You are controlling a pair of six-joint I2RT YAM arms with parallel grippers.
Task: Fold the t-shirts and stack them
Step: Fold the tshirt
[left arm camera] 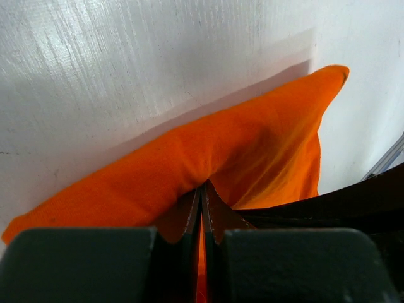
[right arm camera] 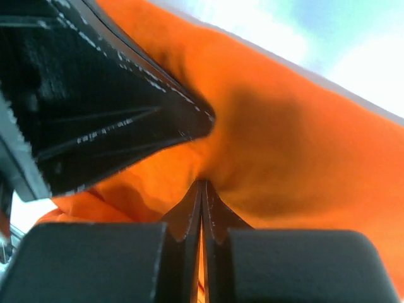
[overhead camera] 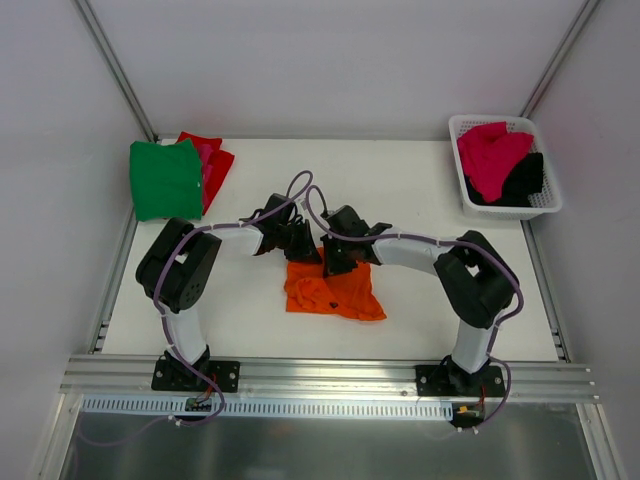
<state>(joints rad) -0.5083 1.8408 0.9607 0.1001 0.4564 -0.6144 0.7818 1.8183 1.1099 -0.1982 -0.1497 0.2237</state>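
Left end effector (left arm camera: 201, 192) and right end effector (right arm camera: 202, 189) are clamped shut on the orange tee (overhead camera: 340, 295); the pinched edge should be drawn level.

Both arms reach inward from their bases and meet over mid-table. The left arm (overhead camera: 180, 270) has its elbow raised at the left, forearm running right, wrist angled down. The right arm (overhead camera: 470, 275) mirrors it, forearm running left. On the left gripper (left arm camera: 202, 187) the jaws are pressed together, pinching a fold of the orange t-shirt (left arm camera: 252, 145). The right gripper (right arm camera: 202, 183) is likewise clamped on the same cloth. The two grippers sit just beside each other.
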